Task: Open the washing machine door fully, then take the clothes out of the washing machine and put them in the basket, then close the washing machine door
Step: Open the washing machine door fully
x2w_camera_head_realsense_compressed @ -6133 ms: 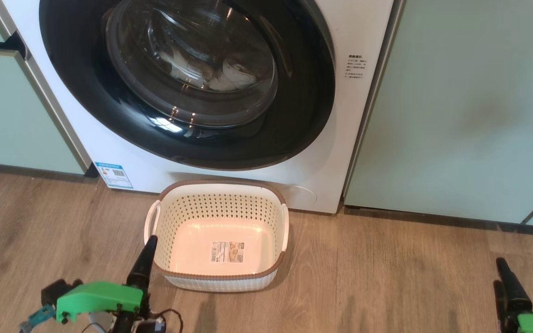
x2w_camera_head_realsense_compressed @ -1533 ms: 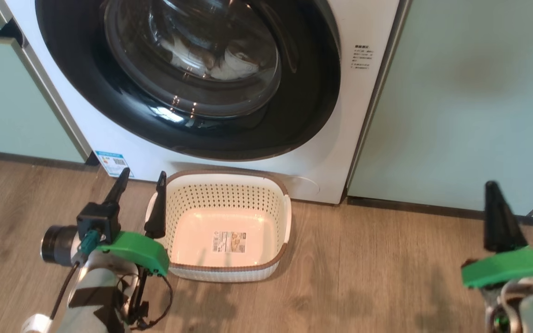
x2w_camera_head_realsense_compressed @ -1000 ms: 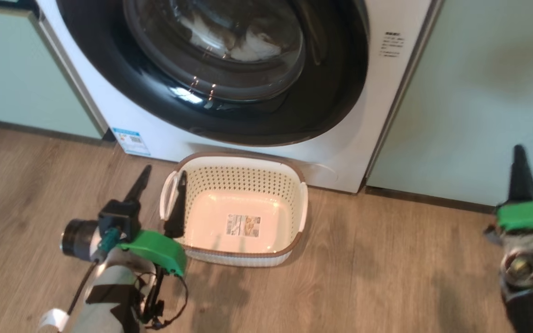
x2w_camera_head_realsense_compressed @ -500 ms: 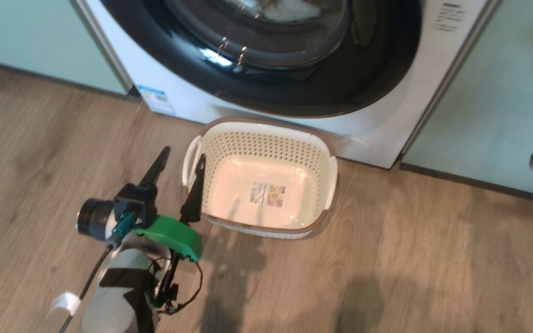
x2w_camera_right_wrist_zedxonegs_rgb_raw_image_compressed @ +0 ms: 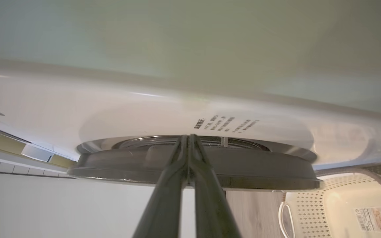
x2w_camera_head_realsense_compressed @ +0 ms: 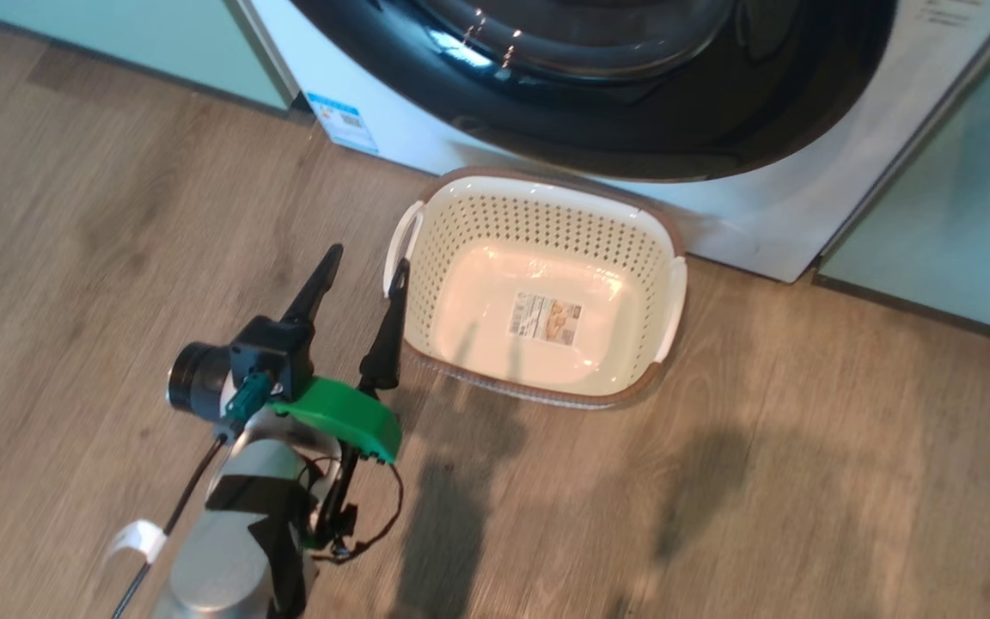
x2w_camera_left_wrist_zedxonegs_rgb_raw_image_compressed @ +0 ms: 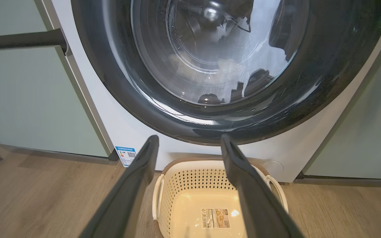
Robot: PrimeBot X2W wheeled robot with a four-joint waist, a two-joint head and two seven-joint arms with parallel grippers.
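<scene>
Prying the shut washing machine door [x2w_camera_right_wrist_zedxonegs_rgb_raw_image_compressed: 260,172] is best begun at its 3 o'clock edge, where the closed right hand [x2w_camera_right_wrist_zedxonegs_rgb_raw_image_compressed: 188,137] seems aimed; the open left hand [x2w_camera_head_realsense_compressed: 368,256] is by the basket [x2w_camera_head_realsense_compressed: 538,228] at 6 o'clock.

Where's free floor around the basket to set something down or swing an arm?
Bare wood floor spreads left of the left gripper, and more lies right of the basket up to the green cabinet. The basket is empty. Crowded: the strip between basket and washing machine, and the left gripper, open, beside the basket's left handle.
</scene>
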